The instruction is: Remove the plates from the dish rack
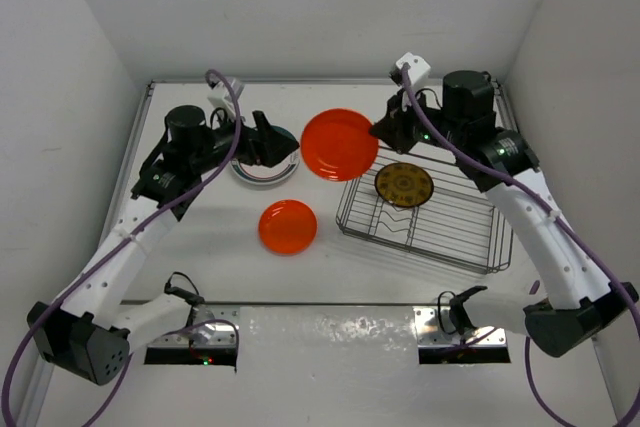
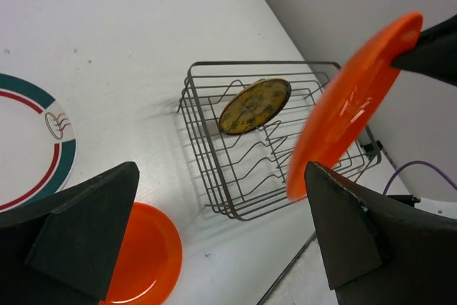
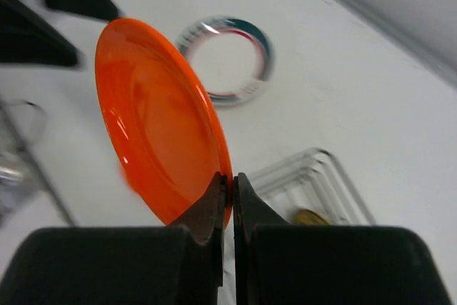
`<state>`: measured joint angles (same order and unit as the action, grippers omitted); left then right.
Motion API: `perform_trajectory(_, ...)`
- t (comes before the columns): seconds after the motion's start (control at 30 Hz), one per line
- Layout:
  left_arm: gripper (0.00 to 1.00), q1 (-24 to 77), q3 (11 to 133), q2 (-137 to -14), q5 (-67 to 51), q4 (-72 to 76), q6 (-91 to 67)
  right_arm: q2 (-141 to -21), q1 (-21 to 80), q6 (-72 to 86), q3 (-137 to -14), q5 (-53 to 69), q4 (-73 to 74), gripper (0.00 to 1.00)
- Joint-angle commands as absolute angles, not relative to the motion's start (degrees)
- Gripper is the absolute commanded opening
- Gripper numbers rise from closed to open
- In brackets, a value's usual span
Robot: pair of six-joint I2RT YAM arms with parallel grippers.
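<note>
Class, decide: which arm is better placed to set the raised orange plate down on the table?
Right, probably: the right gripper is shut on the raised orange plate, while the left gripper hangs open and empty.

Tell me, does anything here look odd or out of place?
Nothing is spilled or broken. The only odd sight is the big orange plate, tilted in mid-air, pinched by its rim in the right hand. An amber plate leans in the rack.
</note>
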<state>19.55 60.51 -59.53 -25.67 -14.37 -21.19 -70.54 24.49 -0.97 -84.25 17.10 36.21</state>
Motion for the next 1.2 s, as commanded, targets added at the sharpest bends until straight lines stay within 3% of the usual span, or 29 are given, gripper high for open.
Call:
perform_trajectory(0.0, 0.97, 20.0, 61.5, -62.0, -28.4, -11.7, -19.0, -70.2, 24.4, 19.9, -78.5, 35.7, 14.5, 0.00)
perform_trajectory(0.07, 0.93, 20.0, 60.0, -62.5, -31.9, -9.1, -19.7, -70.2, 24.5, 28.7, -74.0, 37.9, 3.4, 0.00)
perform_trajectory(0.13, 0.76, 20.0, 58.0, -62.6, -33.7, -6.8, -21.2, -70.9, 24.5, 34.7, -70.9, 39.8, -2.4, 0.00)
perform_trajectory(0.17, 0.65, 20.0, 57.7, -62.8, -33.7, -6.0, -21.6, -71.1, 24.5, 36.3, -70.1, 40.2, -6.6, 0.00)
perform_trajectory(0.2, 0.35, 20.0, 57.3, -62.9, -33.7, -5.9, -22.1, -71.5, 24.5, 37.3, -69.3, 40.0, -7.6, 0.00)
perform_trajectory(0.3, 0.04, 20.0, 56.2, -63.0, -33.6, -4.9, -23.5, -71.8, 24.5, 37.3, -67.2, 39.4, -8.2, 0.00)
perform_trajectory(0.33, 0.00, 20.0, 55.7, -62.9, -33.6, -4.4, -24.1, -72.0, 24.6, 36.8, -66.4, 38.6, -8.0, 0.00)
perform_trajectory(0.37, 0.00, 20.0, 55.2, -62.8, -33.2, -3.5, -24.7, -72.2, 24.6, 36.6, -65.9, 38.6, -7.8, 0.00)
perform_trajectory(0.4, 0.00, 20.0, 53.9, -62.5, -32.5, -3.3, -26.2, -72.4, 24.5, 34.6, -66.0, 38.7, -6.5, 0.29)
perform_trajectory(0.47, 0.00, 20.0, 52.4, -61.4, -26.7, -6.1, -28.0, -71.9, 24.5, 29.5, -67.1, 32.8, 3.3, 0.98)
perform_trajectory(0.63, 0.00, 20.0, 44.0, -59.7, -10.9, -18.0, -31.1, -68.1, 24.4, 13.0, -69.3, 11.2, 22.1, 0.99)
perform_trajectory(0.93, 0.01, 20.0, 31.5, -60.6, -14.1, -12.2, -31.2, -69.6, 23.2, -5.5, -70.4, -6.2, 36.5, 0.99)
perform_trajectory(1.0, 0.22, 20.0, 31.4, -60.6, -13.1, -13.3, -31.5, -70.7, 22.4, -10.1, -69.7, -8.3, 37.6, 0.99)
perform_trajectory(1.03, 0.42, 20.0, 31.3, -60.8, -12.0, -14.4, -31.6, -71.1, 22.4, -14.1, -69.3, -9.0, 38.1, 0.99)
perform_trajectory(1.07, 0.54, 20.0, 31.2, -60.7, -11.4, -14.9, -31.7, -71.5, 22.2, -16.1, -69.0, -9.7, 38.2, 0.99)
perform_trajectory(1.13, 0.75, 20.0, 31.0, -60.8, -11.1, -15.4, -32.1, -72.4, 22.1, -19.6, -68.0, -13.2, 37.6, 0.99)
perform_trajectory(1.17, 0.80, 20.0, 31.1, -60.9, -11.2, -15.4, -32.1, -72.9, 22.0, -20.3, -67.9, -14.1, 37.4, 0.99)
